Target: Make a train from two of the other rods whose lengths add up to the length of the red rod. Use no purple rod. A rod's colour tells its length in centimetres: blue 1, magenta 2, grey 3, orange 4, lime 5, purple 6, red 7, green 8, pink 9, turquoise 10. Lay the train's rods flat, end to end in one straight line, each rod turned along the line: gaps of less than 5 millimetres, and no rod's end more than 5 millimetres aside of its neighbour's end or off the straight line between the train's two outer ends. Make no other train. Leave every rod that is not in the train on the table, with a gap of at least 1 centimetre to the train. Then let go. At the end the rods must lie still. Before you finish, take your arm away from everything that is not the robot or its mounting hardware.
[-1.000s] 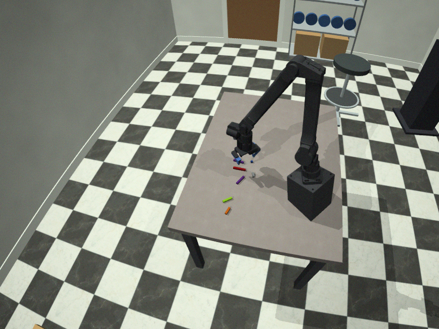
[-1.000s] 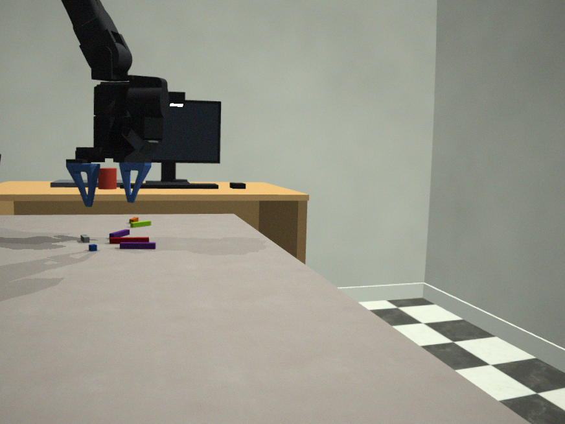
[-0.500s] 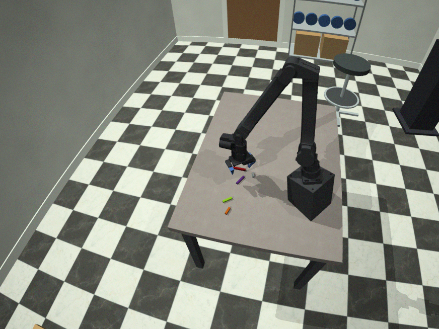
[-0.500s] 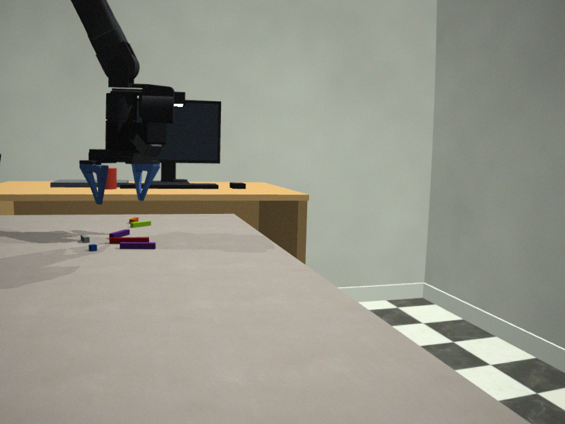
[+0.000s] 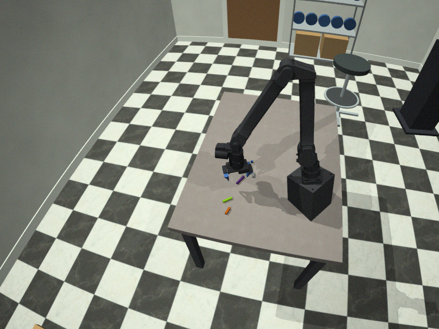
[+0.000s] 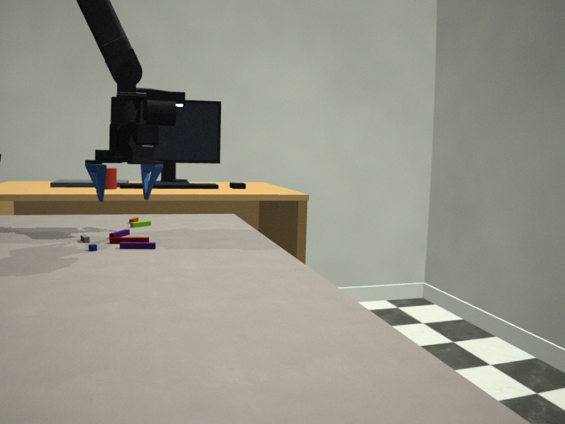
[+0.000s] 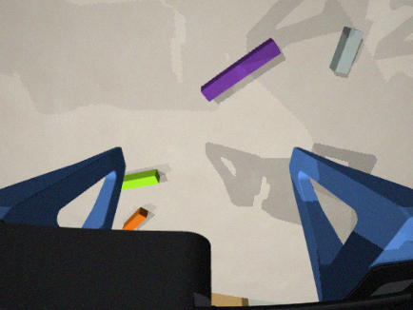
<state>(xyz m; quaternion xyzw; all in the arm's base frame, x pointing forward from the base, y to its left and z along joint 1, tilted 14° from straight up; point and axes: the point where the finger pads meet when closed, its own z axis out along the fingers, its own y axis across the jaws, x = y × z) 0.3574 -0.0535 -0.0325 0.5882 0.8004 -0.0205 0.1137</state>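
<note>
Open end effector [image 5: 237, 176] [image 6: 123, 200] [image 7: 207, 156] above seven rods.

bare tabletop between lime rod [image 7: 141, 180] and purple rod [image 7: 240, 70], grey rod [image 7: 346, 51] seemingly apart

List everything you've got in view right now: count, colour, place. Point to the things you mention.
Rods: two purple, one each red [image 6: 129, 240], grey [image 5: 253, 174] [image 6: 85, 238] [image 7: 346, 51], orange [image 5: 227, 210] [image 6: 133, 220] [image 7: 135, 219], lime [image 5: 227, 199] [image 6: 140, 223] [image 7: 141, 179], blue [image 5: 251, 161] [image 6: 92, 247]; on table [image 5: 283, 226] [image 6: 273, 328]
Desk [image 6: 282, 190]: one, wooden, behind table
Monitor [image 6: 196, 132]: one, black, on desk
Cup [image 6: 111, 178]: one, red, on desk
Stool [image 5: 351, 64]: one, dark, beside table
Shelf [image 5: 322, 30]: one, grey, by wall; five blue discs, two tan boxes
Door [image 5: 252, 19]: one, brown, far wall
Arm [image 5: 260, 106] [image 6: 107, 36]: one, black, on table
Gripper [image 5: 237, 175] [image 6: 123, 200] [image 7: 207, 156]: one, blue fingers, open above table
</note>
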